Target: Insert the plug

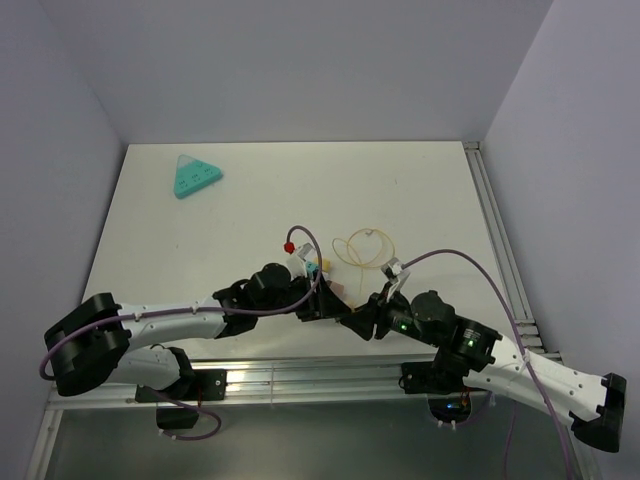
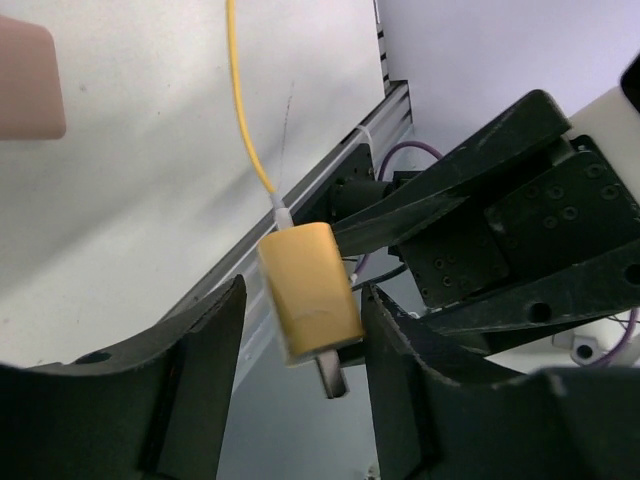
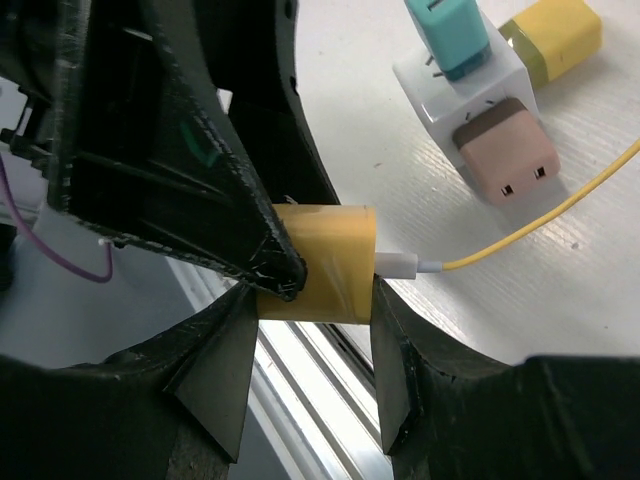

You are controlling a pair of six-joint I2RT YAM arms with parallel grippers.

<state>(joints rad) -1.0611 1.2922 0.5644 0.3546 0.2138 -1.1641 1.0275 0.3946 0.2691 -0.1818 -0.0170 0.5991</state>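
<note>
Your right gripper [image 3: 310, 300] clamps the smooth, rounded yellow plug [image 3: 330, 255] by the ribbed aluminium rail [image 2: 325, 175] at the table's edge. Your left gripper [image 2: 305, 300] stands apart around it, with little room to spare.

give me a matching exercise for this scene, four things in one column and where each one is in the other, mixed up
Things
1. yellow plug
2. teal triangle
3. pink adapter
4. yellow cable

Places
a. alone at the far left of the table
b. running out of the plug's back end
c. between the right fingers
d. plugged into the white cube

Pairs: 1-c, 2-a, 3-d, 4-b
</note>
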